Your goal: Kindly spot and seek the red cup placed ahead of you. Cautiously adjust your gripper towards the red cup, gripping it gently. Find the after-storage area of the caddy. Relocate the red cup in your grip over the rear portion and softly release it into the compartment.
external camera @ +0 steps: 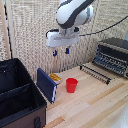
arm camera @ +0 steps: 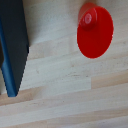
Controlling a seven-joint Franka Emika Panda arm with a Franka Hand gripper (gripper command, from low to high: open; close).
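The red cup (external camera: 72, 85) stands upright on the wooden table, near the middle of the exterior view. In the wrist view the red cup (arm camera: 94, 31) is seen from above, its open mouth toward the camera. My gripper (external camera: 61, 51) hangs well above the table, higher than the cup and a little toward the exterior view's left of it. Its two blue-tipped fingers stand apart and hold nothing. The black caddy (external camera: 17, 95) with its thin inner divider sits at the exterior view's left. The fingers do not show in the wrist view.
A flat blue box (external camera: 47, 84) stands on edge between the caddy and the cup; it also shows in the wrist view (arm camera: 12, 47). A small yellow-orange packet (external camera: 55, 77) lies behind it. A dark toaster oven (external camera: 113, 56) with its door folded down (external camera: 95, 73) stands at the exterior view's right.
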